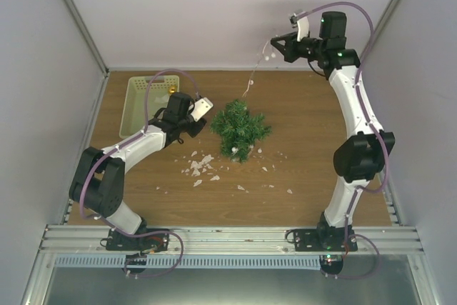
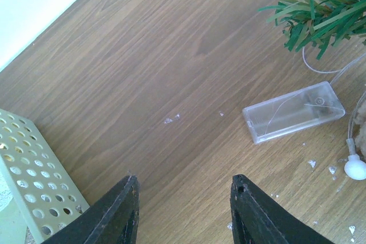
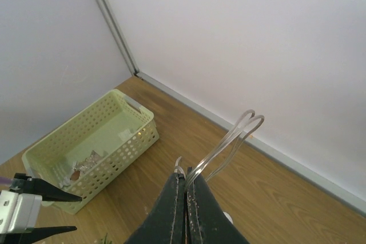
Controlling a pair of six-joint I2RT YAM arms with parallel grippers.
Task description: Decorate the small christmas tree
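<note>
The small christmas tree (image 1: 240, 128) stands mid-table, bushy and dark green; its branch tips show in the left wrist view (image 2: 327, 8). A thin clear light string (image 1: 253, 76) rises from the tree to my right gripper (image 1: 273, 43), which is raised near the back wall. That gripper (image 3: 186, 176) is shut on the string, whose wire loops (image 3: 231, 138) stick out past the fingertips. The string's clear battery box (image 2: 293, 111) and a white bulb (image 2: 354, 167) lie on the table by the tree. My left gripper (image 1: 201, 125) hovers left of the tree, open and empty (image 2: 184, 190).
A pale yellow-green perforated basket (image 1: 141, 105) sits at the back left, beside the left gripper (image 2: 34, 164), with silvery ornaments inside (image 3: 86, 165). White scraps (image 1: 200, 168) litter the wood in front of the tree. White walls enclose the table on three sides.
</note>
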